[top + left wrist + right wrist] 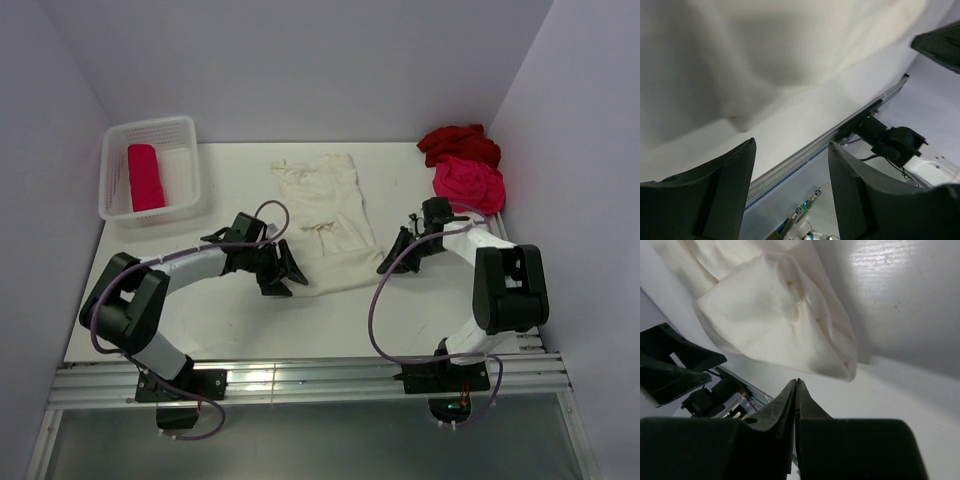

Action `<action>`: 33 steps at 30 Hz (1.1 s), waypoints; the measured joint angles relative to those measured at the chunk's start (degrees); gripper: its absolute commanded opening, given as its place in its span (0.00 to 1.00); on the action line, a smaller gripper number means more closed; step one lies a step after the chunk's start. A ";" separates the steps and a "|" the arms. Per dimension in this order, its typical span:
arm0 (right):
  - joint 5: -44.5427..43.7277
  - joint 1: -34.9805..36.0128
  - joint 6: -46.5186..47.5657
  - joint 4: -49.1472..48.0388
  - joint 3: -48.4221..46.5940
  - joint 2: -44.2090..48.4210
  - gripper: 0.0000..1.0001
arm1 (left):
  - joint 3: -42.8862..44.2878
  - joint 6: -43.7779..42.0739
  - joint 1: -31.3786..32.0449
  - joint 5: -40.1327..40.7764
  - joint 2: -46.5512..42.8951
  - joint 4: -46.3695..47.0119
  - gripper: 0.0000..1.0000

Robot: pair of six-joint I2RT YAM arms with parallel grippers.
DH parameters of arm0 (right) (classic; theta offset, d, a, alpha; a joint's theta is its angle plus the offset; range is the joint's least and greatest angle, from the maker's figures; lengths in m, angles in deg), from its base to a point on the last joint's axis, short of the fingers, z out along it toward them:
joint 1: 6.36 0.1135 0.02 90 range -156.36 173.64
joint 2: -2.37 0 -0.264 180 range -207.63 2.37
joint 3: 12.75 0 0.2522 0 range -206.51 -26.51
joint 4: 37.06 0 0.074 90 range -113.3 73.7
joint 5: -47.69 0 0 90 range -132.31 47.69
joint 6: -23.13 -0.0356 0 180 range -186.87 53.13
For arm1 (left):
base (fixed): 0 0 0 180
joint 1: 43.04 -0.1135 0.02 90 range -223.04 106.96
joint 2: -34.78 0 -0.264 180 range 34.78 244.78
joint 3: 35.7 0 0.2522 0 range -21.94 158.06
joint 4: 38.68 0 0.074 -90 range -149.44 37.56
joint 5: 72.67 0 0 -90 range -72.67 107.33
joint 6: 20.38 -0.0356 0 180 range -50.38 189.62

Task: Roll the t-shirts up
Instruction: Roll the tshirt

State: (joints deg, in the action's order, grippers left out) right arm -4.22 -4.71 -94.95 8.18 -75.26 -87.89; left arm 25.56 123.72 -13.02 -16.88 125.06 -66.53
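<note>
The cream-white t-shirt lies spread in the middle of the table, its near hem between my two grippers. My left gripper is open at the hem's left corner, and in its wrist view the cloth lies beyond the empty gripper. My right gripper is shut beside the right edge. Its wrist view shows the closed tips just short of the shirt's corner, holding nothing. A dark red t-shirt and a hot pink one are heaped at the back right. A pink-red roll lies in the basket.
The white mesh basket stands at the back left corner. Walls close in the table on the left, back and right. An aluminium rail runs along the near edge, carrying both arm bases.
</note>
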 measured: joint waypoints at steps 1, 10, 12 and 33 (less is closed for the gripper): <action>0.46 0.07 0.02 -0.55 0.00 -0.98 0.05 | -1.09 -0.02 -0.48 0.04 0.46 -0.31 0.65; -3.23 0.13 -0.83 -0.07 -1.44 -9.25 0.01 | -0.70 -1.31 -1.07 -0.02 7.39 -0.31 0.63; -3.76 0.13 -1.14 0.55 -1.79 -9.46 0.02 | -0.22 -1.42 -1.07 -0.09 7.80 -0.35 0.63; -0.28 0.96 -9.05 -5.99 -9.46 -9.25 0.03 | 13.79 -3.76 -3.48 4.31 6.95 -5.49 0.48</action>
State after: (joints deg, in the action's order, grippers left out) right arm -4.51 -3.75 -104.00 2.19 -84.73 -97.14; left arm 39.36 119.97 -16.50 -12.58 132.01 -72.02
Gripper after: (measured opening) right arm 0.039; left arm 0.510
